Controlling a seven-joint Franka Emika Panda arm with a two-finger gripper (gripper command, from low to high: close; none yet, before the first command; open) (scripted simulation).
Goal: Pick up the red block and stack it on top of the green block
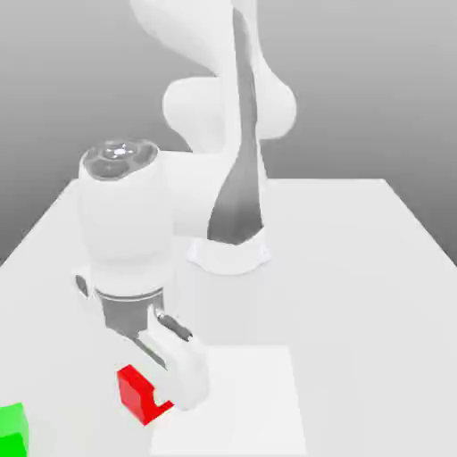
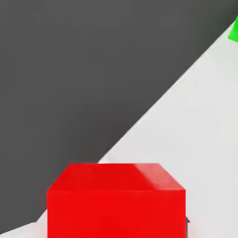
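Pincer point(image 1: 165, 393) gripping the red block point(image 1: 136, 390) near the bench's point(image 1: 357, 268) front edge.

White fingers are closing narrowly on the red block, one of them covering the cube's side toward the exterior view's right, and the block is held well above the bench surface. The green block point(image 1: 12, 428) is lying well apart from it, at the bench's front corner on the exterior view's left. From the hand view, the red block point(image 2: 116, 200) is looming close, with the green block point(image 2: 234, 30) far off.
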